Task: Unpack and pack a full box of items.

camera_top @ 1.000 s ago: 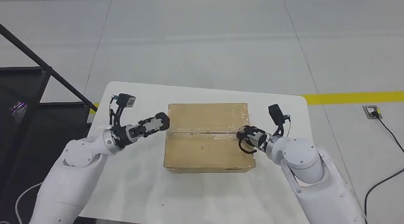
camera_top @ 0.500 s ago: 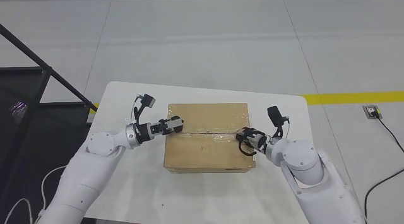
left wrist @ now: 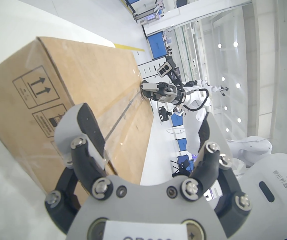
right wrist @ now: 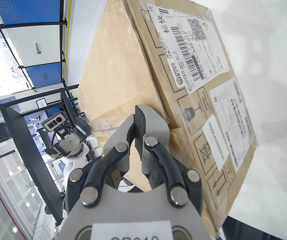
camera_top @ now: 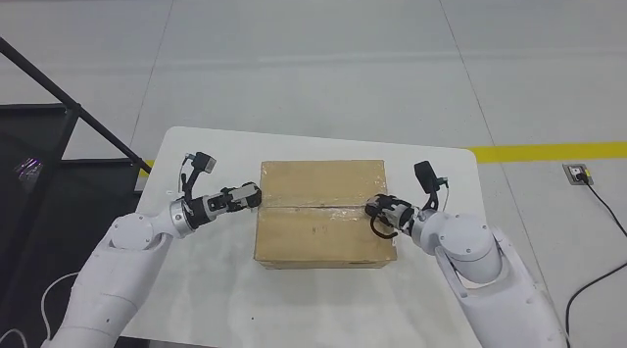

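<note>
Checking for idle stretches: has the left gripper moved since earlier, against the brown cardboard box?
Yes. The left gripper went in over the near edge of the closed brown cardboard box, then drew back beside it.

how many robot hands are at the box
2. The left hand, open, is at the box's left end; the right hand, shut, is at its right end by the taped seam.

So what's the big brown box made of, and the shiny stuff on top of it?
The box looks like brown cardboard: matte, with folded flaps meeting at a seam. The shiny strip over that seam is probably clear plastic tape, since it glints and wrinkles. The white labels on the box's end look like printed paper stickers.
</note>
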`<state>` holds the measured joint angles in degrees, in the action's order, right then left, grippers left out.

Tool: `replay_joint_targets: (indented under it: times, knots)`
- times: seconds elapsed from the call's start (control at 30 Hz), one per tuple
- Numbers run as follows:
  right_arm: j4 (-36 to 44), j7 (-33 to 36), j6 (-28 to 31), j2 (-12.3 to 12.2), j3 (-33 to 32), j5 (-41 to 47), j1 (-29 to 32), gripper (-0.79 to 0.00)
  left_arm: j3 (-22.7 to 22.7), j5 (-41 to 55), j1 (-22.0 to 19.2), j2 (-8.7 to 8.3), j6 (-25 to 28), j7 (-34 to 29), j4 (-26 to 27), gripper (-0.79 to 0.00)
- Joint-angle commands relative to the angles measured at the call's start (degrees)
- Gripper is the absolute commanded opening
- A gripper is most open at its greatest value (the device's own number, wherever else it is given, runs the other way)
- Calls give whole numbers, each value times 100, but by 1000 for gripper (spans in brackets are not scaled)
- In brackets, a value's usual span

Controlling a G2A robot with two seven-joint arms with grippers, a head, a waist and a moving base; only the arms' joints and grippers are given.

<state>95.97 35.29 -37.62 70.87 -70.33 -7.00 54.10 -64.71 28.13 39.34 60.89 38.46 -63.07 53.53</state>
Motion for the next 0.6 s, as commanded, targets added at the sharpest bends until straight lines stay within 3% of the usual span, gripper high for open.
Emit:
replay_joint_targets:
  times: [0.0, 0.57]
  knots:
    - [4, 1, -18, 0, 20, -4, -22, -785, -20, 69, 65, -7, 37, -83, 48, 0]
    - [5, 25, -164, -7, 113, 48, -77, -785, 91, -42, 105, 40, 151, -68, -178, 0]
